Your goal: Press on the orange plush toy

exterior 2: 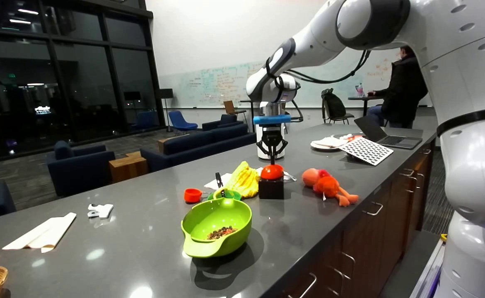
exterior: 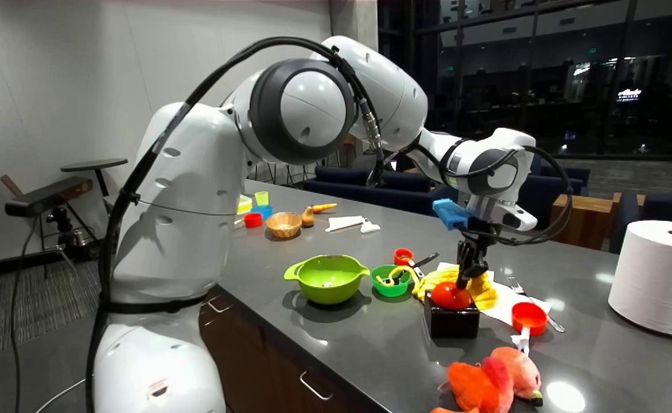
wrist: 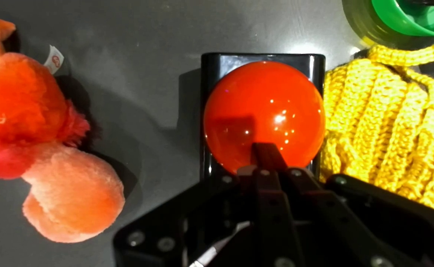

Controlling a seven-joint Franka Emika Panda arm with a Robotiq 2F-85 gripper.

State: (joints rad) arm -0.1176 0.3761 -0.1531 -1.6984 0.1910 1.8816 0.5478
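Observation:
An orange and pink plush toy (exterior: 476, 385) lies on the dark counter near its edge. It also shows in an exterior view (exterior 2: 328, 187) and at the left of the wrist view (wrist: 20, 98). A glossy red-orange dome (wrist: 265, 100) sits on a black block (exterior 2: 271, 190) beside it. My gripper (wrist: 265, 146) is shut, with its fingers together and nothing between them. It points down over the dome, and its tips appear to touch the dome's top in both exterior views (exterior: 462, 284). The gripper is apart from the plush. How far the dome is pressed cannot be told.
A yellow knitted item (wrist: 380, 126) lies against the block. A green cup (exterior: 390, 288) and lime-green bowl (exterior: 327, 295) stand beyond it. A red measuring cup (exterior: 528, 319) and paper towel roll (exterior: 657, 281) are on the far side. A laptop (exterior 2: 399, 141) stands further along the counter.

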